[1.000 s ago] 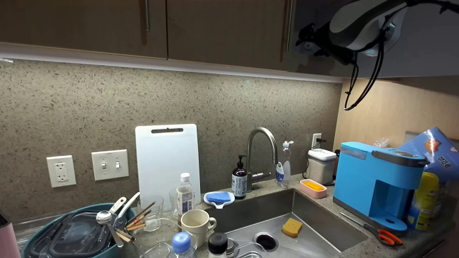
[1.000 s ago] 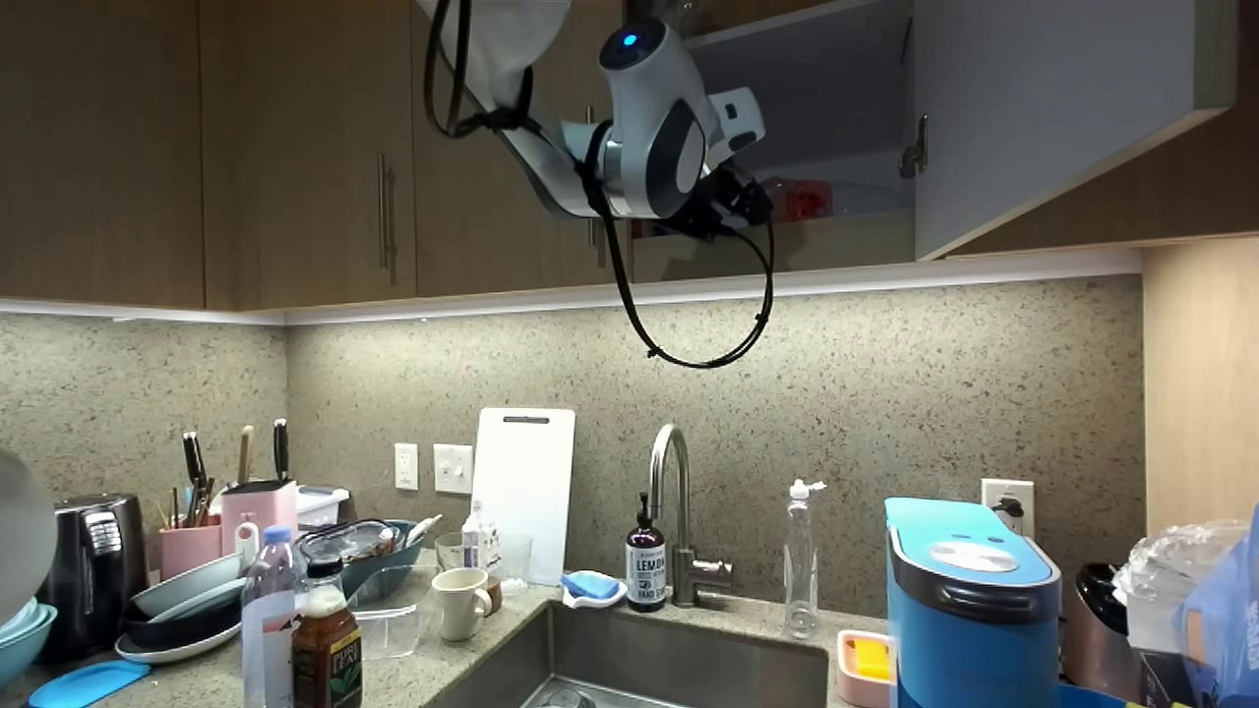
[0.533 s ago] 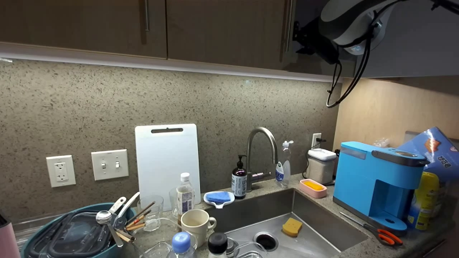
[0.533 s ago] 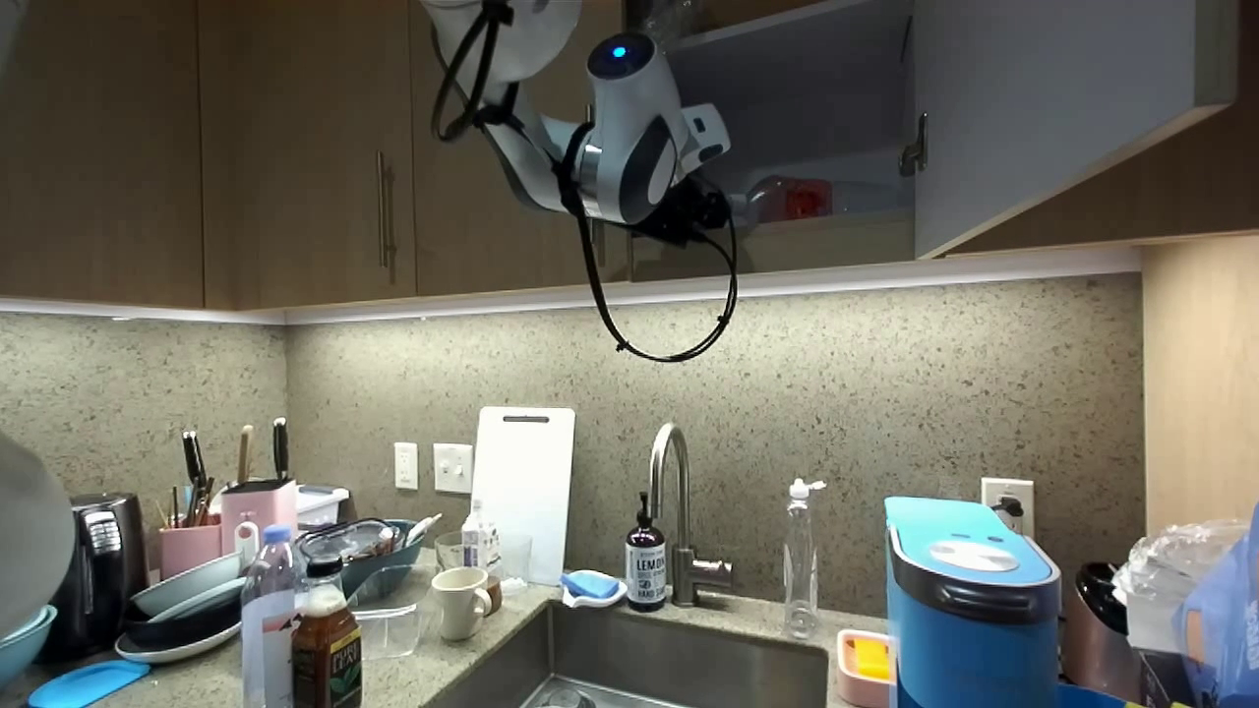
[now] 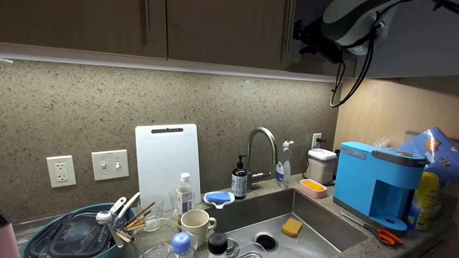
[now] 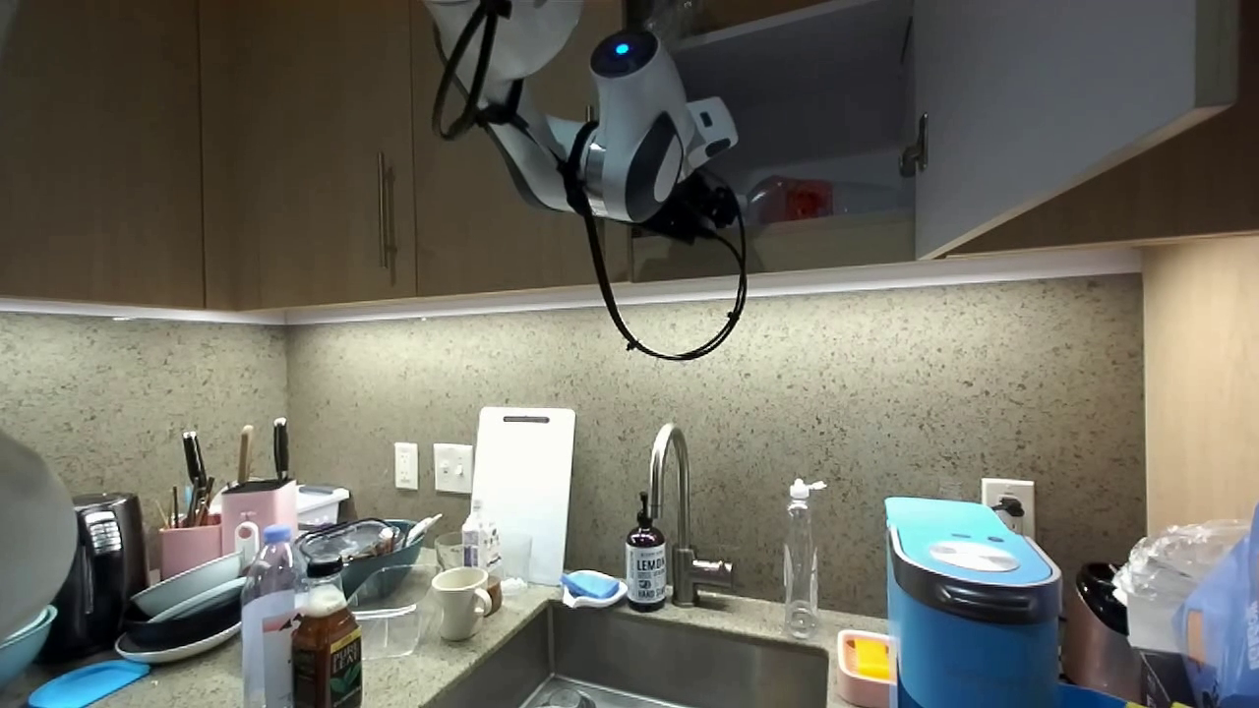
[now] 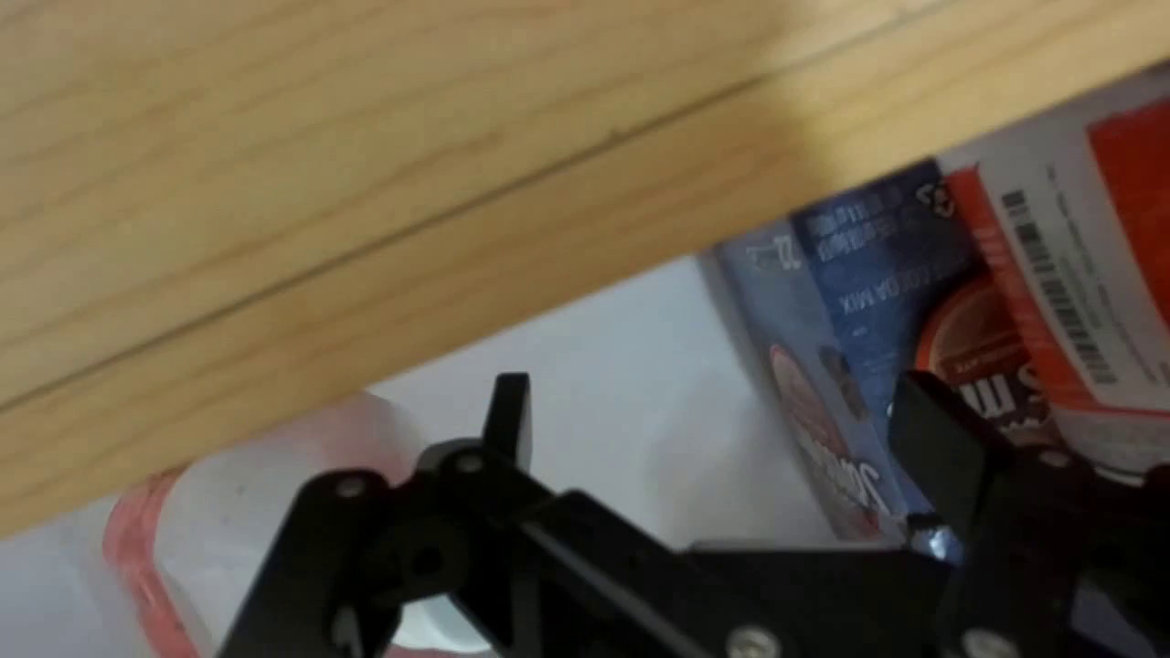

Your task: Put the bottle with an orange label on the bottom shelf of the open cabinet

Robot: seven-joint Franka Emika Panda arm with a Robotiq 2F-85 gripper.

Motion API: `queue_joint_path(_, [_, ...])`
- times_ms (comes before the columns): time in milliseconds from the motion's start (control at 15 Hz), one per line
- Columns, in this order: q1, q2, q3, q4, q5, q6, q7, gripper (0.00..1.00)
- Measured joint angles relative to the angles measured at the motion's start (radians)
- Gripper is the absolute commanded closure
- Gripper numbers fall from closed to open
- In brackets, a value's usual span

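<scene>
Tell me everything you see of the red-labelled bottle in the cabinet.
The bottle looks like clear plastic with a red label. In an exterior view it seems to lie on its side, low in the open cabinet, its underside hidden, its cap unclear. The open tool isn't holding it; whether they touch is unclear.

Backing the counter and its steel sink with a speckled grey-beige wall in both exterior views, brightening just below a pale strip under closed brown cabinets. Bearing white outlets and a switch plate. Turning a corner in an exterior view; meeting pale wood panelling at the opposite end.
</scene>
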Motion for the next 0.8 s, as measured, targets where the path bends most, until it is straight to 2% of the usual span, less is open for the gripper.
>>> queue_joint_path(467, [-0.078, -0.283, -0.024, -0.047, 0.169, 0.019, 0.152, 0.00])
queue_joint_path(800, [-0.083, -0.402, -0.099, -0.050, 0.268, -0.011, 0.167, 0.00])
